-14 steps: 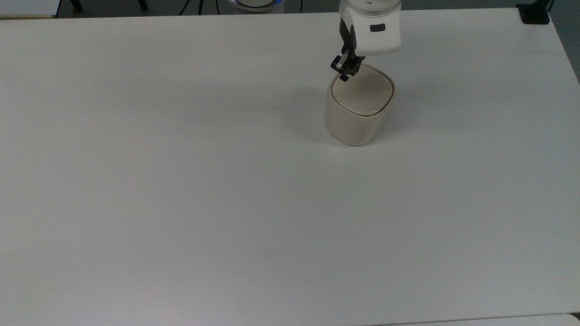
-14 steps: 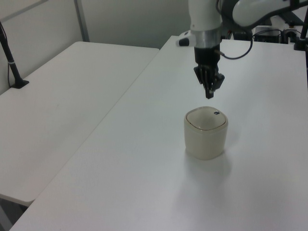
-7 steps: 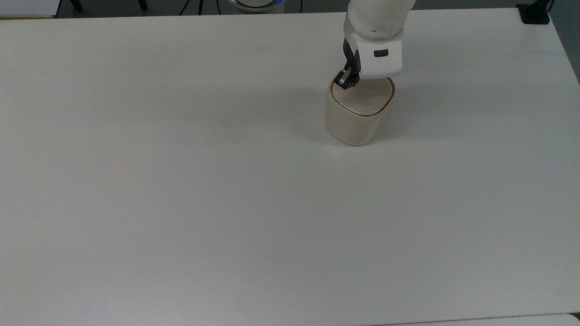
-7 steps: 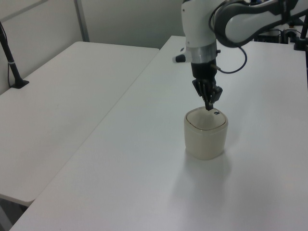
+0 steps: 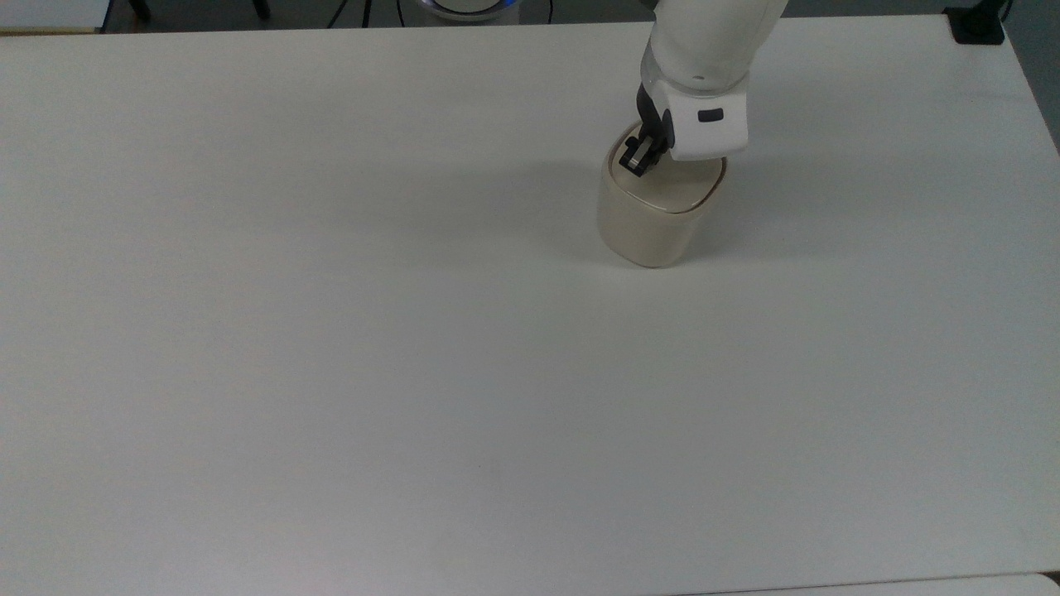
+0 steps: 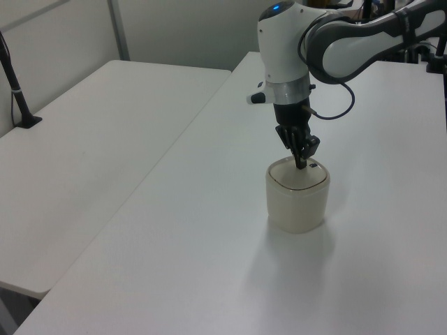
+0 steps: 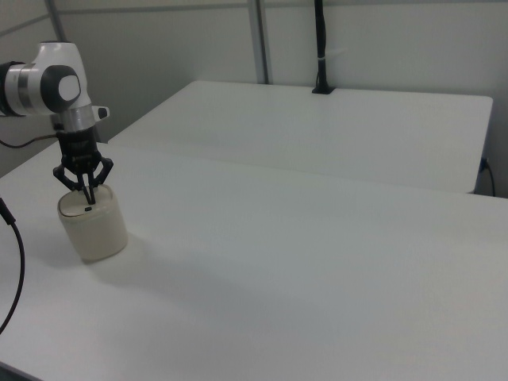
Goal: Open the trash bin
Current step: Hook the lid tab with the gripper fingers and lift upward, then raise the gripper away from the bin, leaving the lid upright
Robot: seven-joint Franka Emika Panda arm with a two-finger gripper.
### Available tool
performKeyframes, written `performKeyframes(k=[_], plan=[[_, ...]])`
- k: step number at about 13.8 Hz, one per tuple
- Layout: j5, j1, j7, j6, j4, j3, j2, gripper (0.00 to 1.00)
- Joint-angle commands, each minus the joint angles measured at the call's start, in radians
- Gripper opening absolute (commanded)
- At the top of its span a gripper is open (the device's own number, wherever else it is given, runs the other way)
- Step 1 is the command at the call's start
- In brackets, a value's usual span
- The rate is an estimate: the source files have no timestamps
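— What is sitting on the white worktop (image 5: 331, 331)?
— 1 cream bin (image 5: 652, 223), lid shut, near the far edge in the top view. A 2nd table (image 6: 91, 132) is standing beside it.
— And the gripper (image 5: 636, 159)?
— Fingers pressed together, tips touching the lid's corner.

One trash bin (image 5: 652, 219), one hand (image 5: 636, 160), two tables (image 6: 209, 230).

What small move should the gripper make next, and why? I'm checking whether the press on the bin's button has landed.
Probably ease straight down a little more. The gripper has its fingertips together at the lid of the trash bin, right by the small black button at one corner, yet the lid lies flat and closed. If the lid stays shut, I would shift the tip onto the button.
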Motion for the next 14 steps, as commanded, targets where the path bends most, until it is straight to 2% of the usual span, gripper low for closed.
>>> performKeyframes(k=[1, 5, 6, 7, 9, 10, 11, 13, 14], plan=[[-0.002, 0.005, -0.011, -0.048, -0.001, -0.021, -0.078, 0.08], [-0.003, -0.047, -0.003, -0.104, 0.001, -0.029, -0.144, 0.11], [-0.003, -0.067, -0.003, -0.125, 0.002, -0.029, -0.161, 0.13], [-0.003, -0.087, 0.0, -0.142, 0.001, -0.029, -0.179, 0.2], [-0.003, -0.142, 0.043, -0.194, 0.001, -0.031, -0.214, 0.51], [-0.003, -0.167, 0.067, -0.207, 0.001, -0.031, -0.231, 0.55], [-0.005, -0.196, 0.092, -0.216, 0.001, -0.031, -0.242, 0.66], [-0.006, -0.247, 0.188, -0.234, 0.002, -0.034, -0.248, 0.94], [-0.035, -0.27, 0.292, -0.237, 0.016, -0.034, -0.25, 1.0]])
